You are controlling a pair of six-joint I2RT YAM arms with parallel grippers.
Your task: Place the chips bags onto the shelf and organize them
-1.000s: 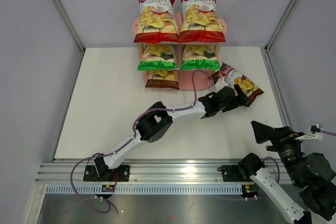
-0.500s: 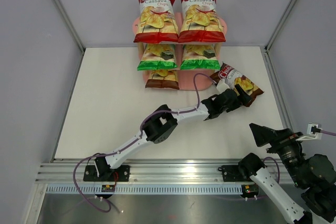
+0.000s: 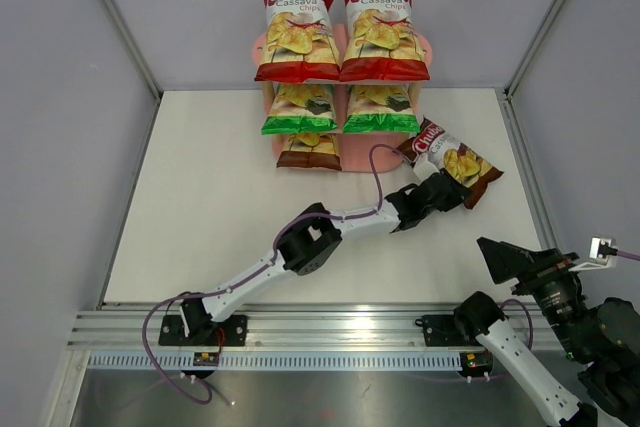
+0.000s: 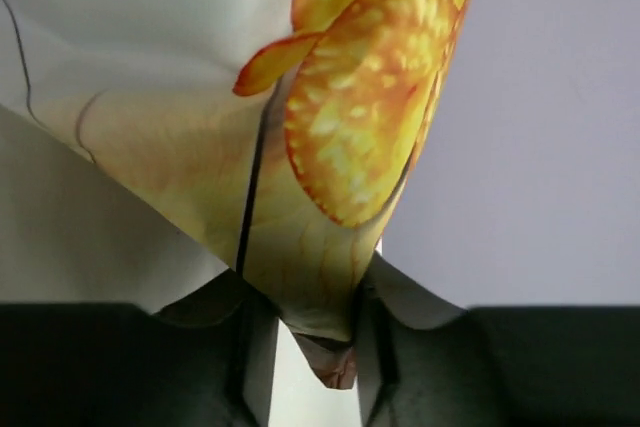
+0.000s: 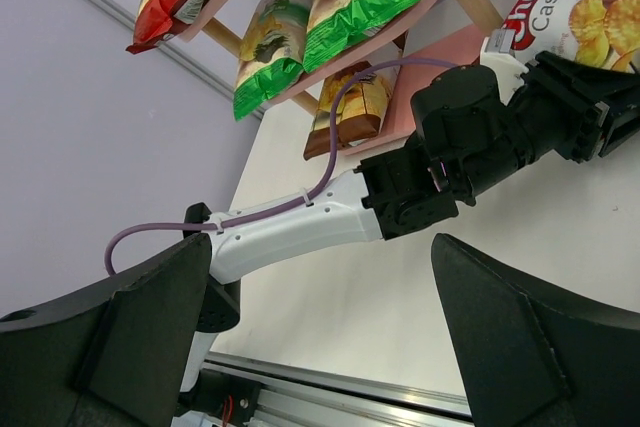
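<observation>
1. While the right gripper point(image 3: 500, 255) hangs at the lower right of the overhead frame, its fingers are spread wide with nothing between them, and it has barely moved in the frame since a second ago.
2. To the left of it in the frame, the left arm point(image 3: 310, 245) has slid its elbow to the right since then and stretches flatter across the table point(image 3: 200, 197) toward the upper right.
3. At the arm's far end, the left gripper point(image 3: 457, 191), spread a second ago, is now pressed together on the near edge of the loose dark brown bag point(image 3: 455, 159). The wrist view shows that bag's crimped edge pinched between the two dark fingers point(image 4: 180, 367), both touching it.
4. This bag lies right of centre, directly above and slightly right of the gripper in the frame. It is tilted, with its logo end toward the upper left. Its place has barely changed, and I cannot tell whether it is lifted off the table.
5. Farthest back, at top centre, stands the shelf point(image 3: 429, 47), up and left of the pinched bag. It holds two red bags point(image 3: 297, 32) side by side on the top tier and two green bags point(image 3: 300, 107) on the middle tier. The shelved dark brown bag point(image 3: 308, 150) sits on the left half of the lowest tier. All are where they were.
</observation>
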